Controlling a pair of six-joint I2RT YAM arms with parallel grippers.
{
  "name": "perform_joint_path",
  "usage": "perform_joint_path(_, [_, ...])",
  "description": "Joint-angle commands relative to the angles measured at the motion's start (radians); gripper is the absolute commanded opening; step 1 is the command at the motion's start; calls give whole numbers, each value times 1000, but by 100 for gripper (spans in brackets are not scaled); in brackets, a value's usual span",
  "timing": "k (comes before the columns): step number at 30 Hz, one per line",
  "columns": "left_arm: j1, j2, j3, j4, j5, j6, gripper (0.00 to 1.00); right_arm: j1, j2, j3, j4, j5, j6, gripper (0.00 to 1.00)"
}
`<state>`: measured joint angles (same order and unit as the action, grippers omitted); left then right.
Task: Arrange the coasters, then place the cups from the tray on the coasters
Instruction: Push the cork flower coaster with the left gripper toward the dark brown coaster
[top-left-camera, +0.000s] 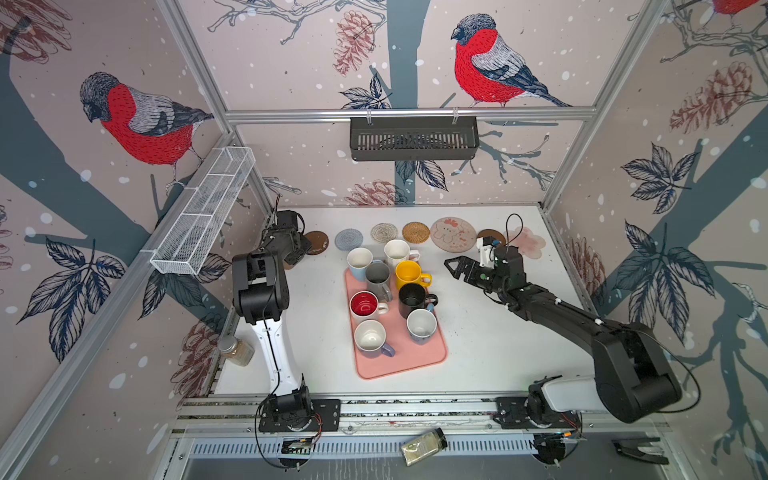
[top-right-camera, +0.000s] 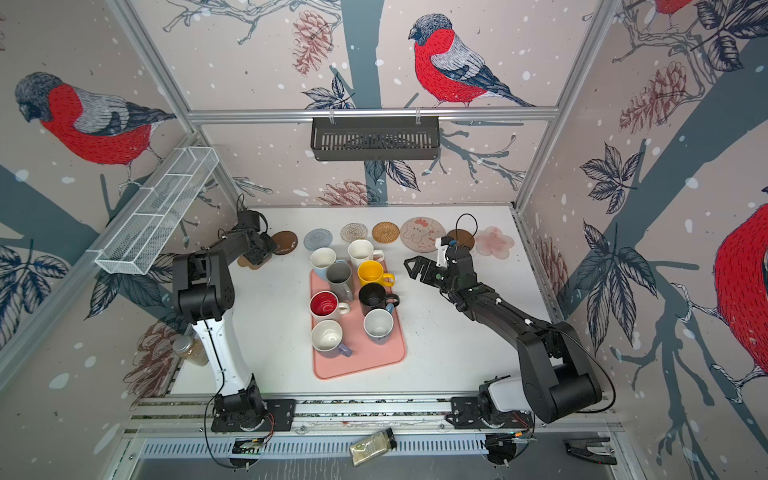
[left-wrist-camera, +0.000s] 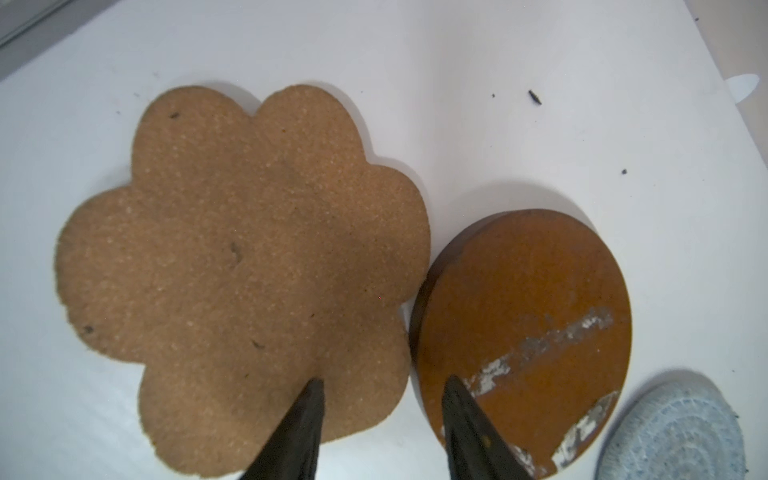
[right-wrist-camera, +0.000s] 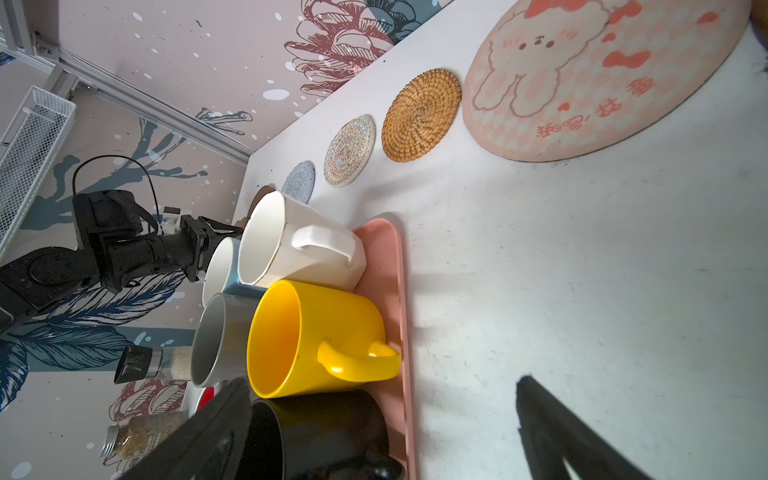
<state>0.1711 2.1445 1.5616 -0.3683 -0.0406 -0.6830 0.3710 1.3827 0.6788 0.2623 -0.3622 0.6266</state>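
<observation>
The coasters lie in a row along the back: dark brown disc (top-left-camera: 318, 242), blue-grey (top-left-camera: 348, 240), cream (top-left-camera: 384, 232), rattan (top-left-camera: 416, 232), pink cartoon round (top-left-camera: 453, 235) and pink flower (top-left-camera: 530, 242). My left gripper (left-wrist-camera: 383, 384) hangs open over the gap between the tan paw coaster (left-wrist-camera: 249, 257) and the brown disc (left-wrist-camera: 536, 299), holding nothing. Several cups stand on the pink tray (top-left-camera: 415, 361), among them yellow (top-left-camera: 409, 274), black (top-left-camera: 412, 298) and the red-lined one (top-left-camera: 364, 305). My right gripper (top-left-camera: 451, 268) is wide open and empty, just right of the yellow cup (right-wrist-camera: 316, 332).
A spice jar (top-left-camera: 237, 351) stands at the table's left edge and another (top-left-camera: 424, 446) lies on the front rail. A white wire basket (top-left-camera: 203, 212) hangs on the left wall, a black one (top-left-camera: 413, 137) on the back rail.
</observation>
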Motion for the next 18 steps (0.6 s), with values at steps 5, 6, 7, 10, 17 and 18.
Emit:
perform_joint_path(5, [18,35,87,-67,-22,28,48,1,15,2,41,6,-12,99])
perform_joint_path(6, [18,44,99,-71,-23,30,48,0,16,2,41,5,-12,99])
perform_joint_path(7, [18,54,111,-77,-25,33,48,1,17,3,41,5,-13,99])
perform_joint_path(10, [18,68,133,-93,-34,33,49,1,22,5,38,7,-16,99])
perform_joint_path(17, [9,-47,69,-47,21,39,49,2,27,4,43,3,-15,99])
perform_joint_path(18, [6,-55,70,-64,20,40,49,3,26,4,43,4,-15,99])
